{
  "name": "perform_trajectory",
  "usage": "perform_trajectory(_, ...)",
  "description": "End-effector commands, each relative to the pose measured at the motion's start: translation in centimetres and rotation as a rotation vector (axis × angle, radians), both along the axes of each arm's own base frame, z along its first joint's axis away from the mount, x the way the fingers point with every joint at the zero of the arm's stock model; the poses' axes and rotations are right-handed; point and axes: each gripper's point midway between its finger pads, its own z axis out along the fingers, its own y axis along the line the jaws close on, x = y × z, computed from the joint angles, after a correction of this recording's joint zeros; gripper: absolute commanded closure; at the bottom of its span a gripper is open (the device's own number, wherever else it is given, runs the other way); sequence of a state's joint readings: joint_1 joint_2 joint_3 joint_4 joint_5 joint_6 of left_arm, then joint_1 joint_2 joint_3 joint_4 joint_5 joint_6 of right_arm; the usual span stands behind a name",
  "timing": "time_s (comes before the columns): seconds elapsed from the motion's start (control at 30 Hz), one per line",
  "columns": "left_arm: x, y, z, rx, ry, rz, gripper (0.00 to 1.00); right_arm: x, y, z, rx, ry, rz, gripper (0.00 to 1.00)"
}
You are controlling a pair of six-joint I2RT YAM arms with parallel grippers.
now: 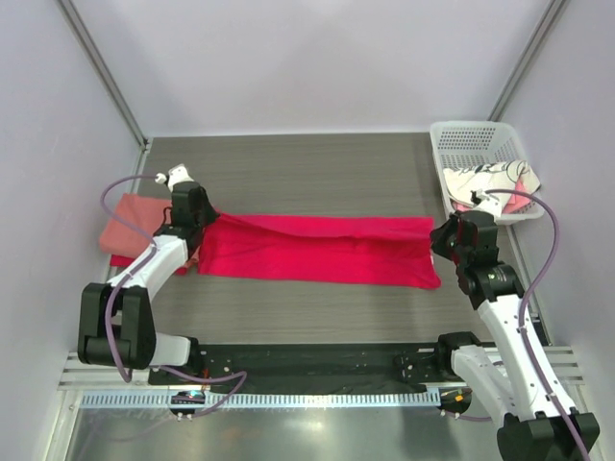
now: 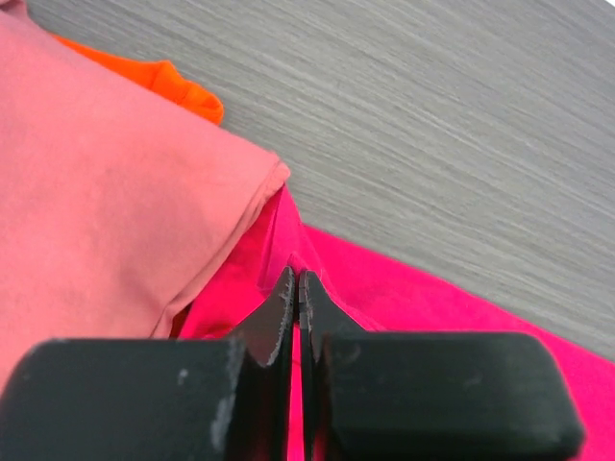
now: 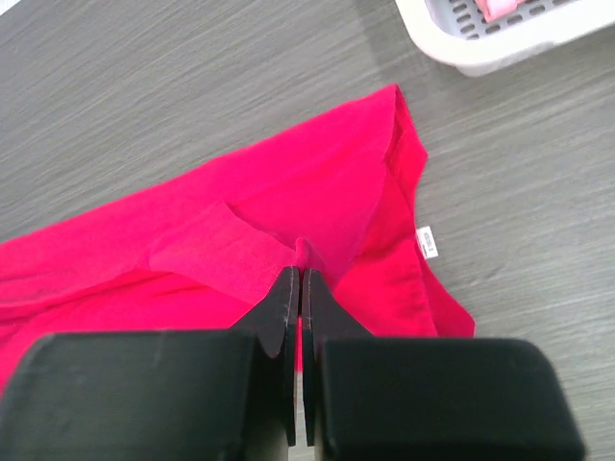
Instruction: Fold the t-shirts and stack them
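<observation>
Top view: crimson t-shirt [image 1: 317, 250] lies as a long flat band running left-right across the grey wood-grain table [image 1: 288, 163], with soft creases along its far edge. Left gripper [image 1: 197, 238] is at its left end, right gripper [image 1: 444, 242] at its right end. Salmon-pink t-shirt [image 1: 130, 223] is folded into a rough rectangle at the table's left edge, touching the crimson one. White lattice plastic basket [image 1: 471, 144] sits at the far right corner, with the white printed t-shirt [image 1: 490, 181] crumpled inside.

Left wrist: serrated black fingers are pressed together on a small raised peak of crimson cloth. The salmon-pink fabric is smooth knit with a stitched hem, and its corner overlaps the crimson. An orange-red t-shirt [image 2: 178, 82] edge pokes out from under it on the far side.

Right wrist: fingers are closed tight, pinching a little ridge of crimson cloth. The end of the shirt is doubled over with a folded flap on top. Small white label [image 3: 428, 240] shows at the right edge. The basket corner is far right, apart from the shirt.
</observation>
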State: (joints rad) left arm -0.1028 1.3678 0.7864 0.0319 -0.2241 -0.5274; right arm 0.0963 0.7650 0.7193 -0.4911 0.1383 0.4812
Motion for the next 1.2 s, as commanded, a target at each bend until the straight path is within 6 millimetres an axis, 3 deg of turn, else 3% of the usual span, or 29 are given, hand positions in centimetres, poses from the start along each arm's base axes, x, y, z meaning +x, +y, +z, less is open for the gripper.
perform_trajectory(0.0,-1.1,-0.4,0.3,-0.031,-0.003,-0.01,0.97,-1.0,0.6,-0.6,0.055,0.004,0.001,0.99)
perform_trajectory(0.07,-1.6,-0.5,0.6,-0.045,-0.019,-0.01,0.93,-1.4,0.9,-1.0,0.077,0.007,0.004,0.97)
perform_trajectory(0.1,-2.1,-0.4,0.1,-0.046,-0.011,-0.009,0.79,-1.6,1.1,-1.1,0.089,0.008,0.012,0.92)
perform_trajectory(0.13,-2.3,-0.4,0.1,-0.049,-0.015,-0.008,0.7,-1.8,1.2,-1.1,0.101,0.009,0.011,0.73)
perform_trajectory(0.17,-2.9,-0.3,0.3,-0.054,-0.029,0.003,0.6,-2.0,1.3,-1.3,0.109,0.007,0.01,0.63)
perform_trajectory(0.2,-3.1,-0.3,0.3,-0.055,-0.035,0.003,0.53,-2.3,1.4,-0.8,0.121,-0.014,0.012,0.59)
perform_trajectory(0.37,-4.4,-0.2,2.5,-0.073,-0.12,0.006,0.48,-2.9,1.1,0.8,0.128,-0.095,-0.002,0.45)
perform_trajectory(0.5,-4.7,-1.1,4.6,-0.111,-0.166,-0.039,0.45,-2.0,1.9,1.0,0.122,-0.066,0.054,0.44)
perform_trajectory(0.53,-4.7,-1.4,4.7,-0.119,-0.161,-0.046,0.44,-1.4,2.4,-0.1,0.126,-0.01,0.078,0.44)
perform_trajectory(0.57,-4.5,-1.9,5.3,-0.128,-0.17,-0.061,0.44,-0.9,3.2,0.3,0.139,-0.013,0.121,0.44)
perform_trajectory(0.63,-4.4,-2.6,4.9,-0.137,-0.135,-0.075,0.44,0.3,3.7,-0.8,0.143,0.047,0.138,0.44)
perform_trajectory(0.67,-4.0,-3.4,5.6,-0.139,-0.142,-0.094,0.43,1.0,3.8,-1.0,0.137,0.053,0.139,0.44)
perform_trajectory(0.73,-3.5,-4.1,4.1,-0.131,-0.075,-0.098,0.43,2.1,3.4,-1.2,0.122,0.06,0.115,0.44)
perform_trajectory(0.8,-2.5,-4.8,3.7,-0.124,-0.045,-0.106,0.43,3.6,2.6,-2.3,0.096,0.088,0.06,0.45)
perform_trajectory(0.87,-1.7,-5.1,2.1,-0.114,0.045,-0.106,0.46,5.0,2.0,-3.4,0.078,0.124,0.02,0.5)
perform_trajectory(0.97,-0.7,-6.0,0.9,-0.125,0.101,-0.139,0.46,6.3,1.8,-4.7,0.079,0.156,-0.023,0.51)
perform_trajectory(1.1,-0.7,-6.1,-1.0,-0.103,0.199,-0.137,0.46,7.4,0.4,-8.2,0.028,0.248,-0.12,0.53)
perform_trajectory(1.17,-0.3,-6.1,-1.1,-0.085,0.228,-0.14,0.45,7.8,-0.1,-9.1,0.011,0.276,-0.153,0.55)
